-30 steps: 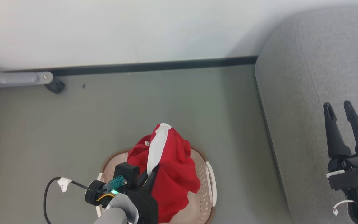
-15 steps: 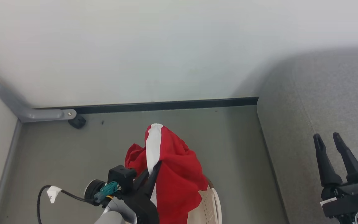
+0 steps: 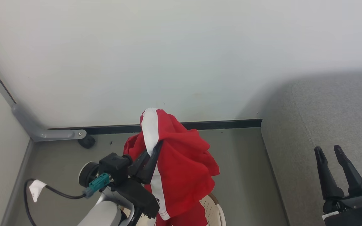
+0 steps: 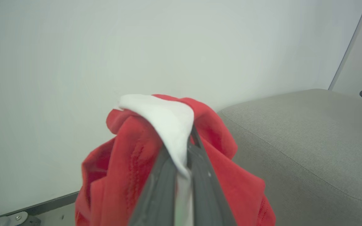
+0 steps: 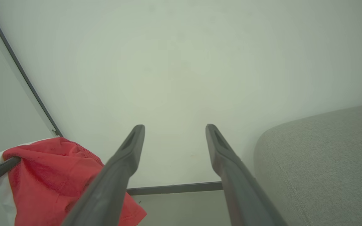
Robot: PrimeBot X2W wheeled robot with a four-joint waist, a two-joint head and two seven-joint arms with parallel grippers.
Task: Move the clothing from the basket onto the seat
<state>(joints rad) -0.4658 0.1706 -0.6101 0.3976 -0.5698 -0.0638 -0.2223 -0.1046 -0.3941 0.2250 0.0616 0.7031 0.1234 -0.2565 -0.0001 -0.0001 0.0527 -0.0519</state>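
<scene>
Red-and-white clothing [image 3: 181,169] is pinched tight in my left tool [image 3: 153,148], bunched at the top, its lower end down by the basket [image 3: 215,209]. I'd lift until the hem clears the rim, then swing right over the grey seat [image 3: 325,110]. My right tool [image 3: 327,149] stands wide and empty.

Long dark fingers [image 3: 325,175], teal plug [image 3: 96,184], black cable [image 3: 58,194]
</scene>
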